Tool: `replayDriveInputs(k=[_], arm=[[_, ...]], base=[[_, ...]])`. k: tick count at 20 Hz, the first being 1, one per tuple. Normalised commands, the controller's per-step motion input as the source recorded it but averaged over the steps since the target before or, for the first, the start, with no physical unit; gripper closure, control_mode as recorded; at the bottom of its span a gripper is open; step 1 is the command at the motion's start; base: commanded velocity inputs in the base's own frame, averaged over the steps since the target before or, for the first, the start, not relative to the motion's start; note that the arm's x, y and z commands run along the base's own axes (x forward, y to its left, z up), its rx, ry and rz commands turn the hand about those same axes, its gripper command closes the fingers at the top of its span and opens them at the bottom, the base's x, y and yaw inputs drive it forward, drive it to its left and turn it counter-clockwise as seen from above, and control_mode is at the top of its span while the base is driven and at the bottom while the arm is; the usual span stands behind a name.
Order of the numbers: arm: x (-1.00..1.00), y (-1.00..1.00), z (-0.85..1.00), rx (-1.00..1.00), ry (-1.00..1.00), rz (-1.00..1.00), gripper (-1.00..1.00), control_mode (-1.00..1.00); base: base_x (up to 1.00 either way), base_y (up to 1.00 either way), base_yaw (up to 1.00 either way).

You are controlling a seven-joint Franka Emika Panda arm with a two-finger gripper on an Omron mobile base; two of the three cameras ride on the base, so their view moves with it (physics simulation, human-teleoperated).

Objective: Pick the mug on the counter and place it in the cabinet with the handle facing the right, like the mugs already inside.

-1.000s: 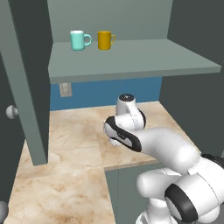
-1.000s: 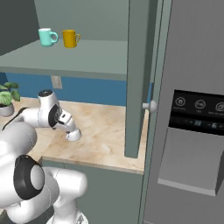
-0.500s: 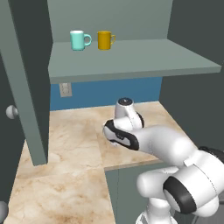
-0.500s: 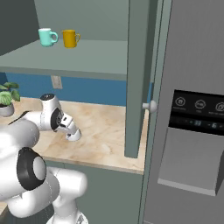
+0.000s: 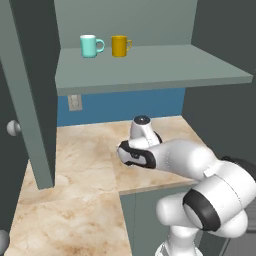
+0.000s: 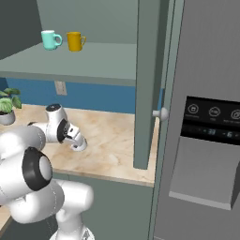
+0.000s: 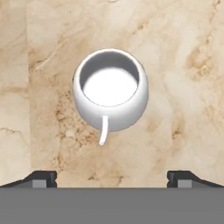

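Note:
Seen from straight above in the hand view, the mug (image 7: pixel 110 89) is squat and white and stands upright on the marbled counter (image 7: pixel 183 65). Its thin white handle (image 7: pixel 103 130) points toward the bottom of that view, between my fingertips. My gripper (image 7: pixel 112 177) hovers over it, open, with the two dark fingertips (image 7: pixel 41 177) far apart and nothing between them. In the base views my hand (image 5: pixel 135 154) (image 6: pixel 75 138) hangs low over the counter (image 5: pixel 75 150). The teal mug (image 5: pixel 90 46) and yellow mug (image 5: pixel 120 46) stand on the cabinet shelf (image 5: pixel 150 65), handles to the right.
An open cabinet door (image 5: pixel 30 100) with a round knob (image 5: pixel 14 127) hangs at the left, another door (image 6: pixel 147 84) at the right beside a grey fridge (image 6: pixel 206 122). A potted plant (image 6: pixel 7 105) sits at the counter's far left. An outlet (image 5: pixel 74 102) is on the blue wall.
My wrist and hand have sunk a little toward the counter and shifted slightly left in the left base view. The mugs on the shelf have not moved.

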Motion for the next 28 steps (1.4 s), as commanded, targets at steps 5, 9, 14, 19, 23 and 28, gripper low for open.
replayDriveInputs(k=[5, 9, 14, 19, 23, 28], arm=[[0.14, 0.03, -0.14, 0.00, 0.00, 0.00, -1.00, -1.00], [0.14, 0.06, -0.15, 0.00, 0.00, 0.00, -1.00, -1.00], [0.15, 0.00, -0.17, 0.00, 0.00, 0.00, -1.00, -1.00], [0.18, 0.00, -0.16, 0.00, 0.00, 0.00, -1.00, -1.00], [0.16, 0.00, -0.14, 0.00, 0.00, 0.00, -1.00, -1.00], [0.15, 0.09, -0.15, 0.00, 0.00, 0.00, 1.00, -1.00]], base=[[0.00, 0.00, 0.00], [0.00, 0.00, 0.00], [0.00, 0.00, 0.00], [0.00, 0.00, 0.00], [0.00, 0.00, 0.00], [0.00, 0.00, 0.00]])
